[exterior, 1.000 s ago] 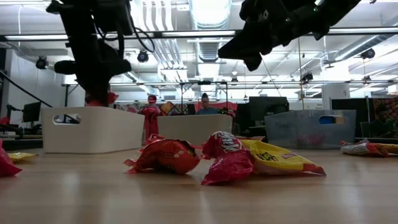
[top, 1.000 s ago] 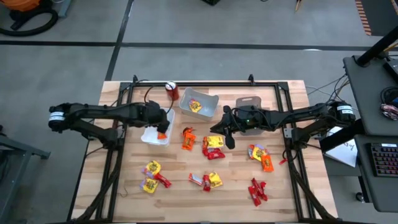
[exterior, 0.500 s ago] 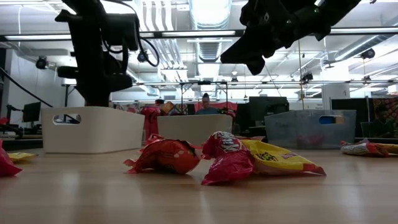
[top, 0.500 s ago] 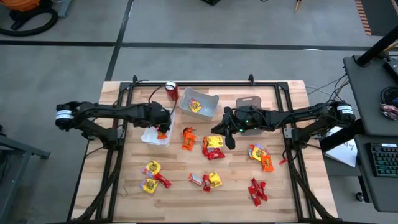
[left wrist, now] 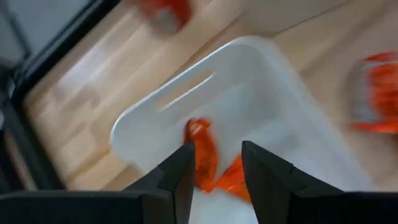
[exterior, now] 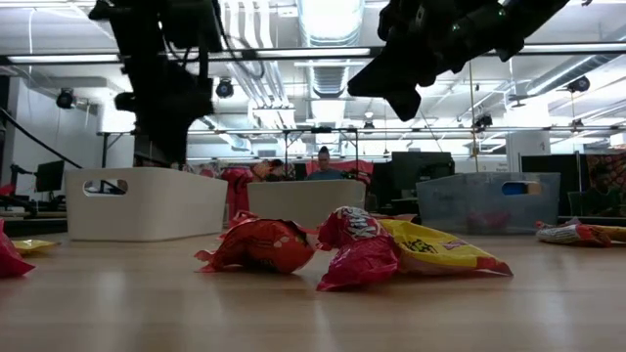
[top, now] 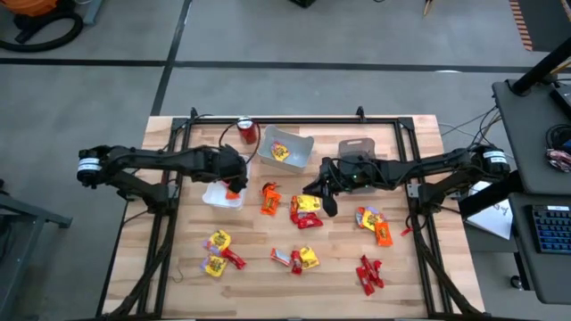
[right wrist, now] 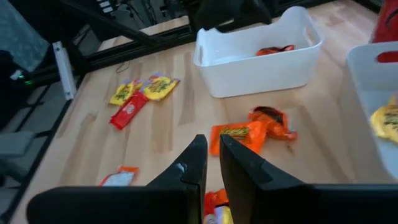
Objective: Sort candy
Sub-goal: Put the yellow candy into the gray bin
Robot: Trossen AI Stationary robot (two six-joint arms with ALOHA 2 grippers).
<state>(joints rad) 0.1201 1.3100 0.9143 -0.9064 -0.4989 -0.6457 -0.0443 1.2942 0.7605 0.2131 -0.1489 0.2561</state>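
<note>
Inside the white bin (left wrist: 261,93), orange candy (left wrist: 205,158) lies lengthwise.

You look out on a grey concrete floor (top: 294,40) all round the wooden table (top: 178,285). At three o'clock stands a dark desk (top: 535,134) with a keyboard (top: 553,227); at eleven o'clock, a black hose (top: 40,13). Overhead, ceiling lights (exterior: 328,20) glare among ducts (exterior: 328,73).

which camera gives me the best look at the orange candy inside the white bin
The left wrist view: it looks straight into the white bin at the orange candy. The right wrist view shows it small, the high view partly under the arm, the low view not at all.
</note>
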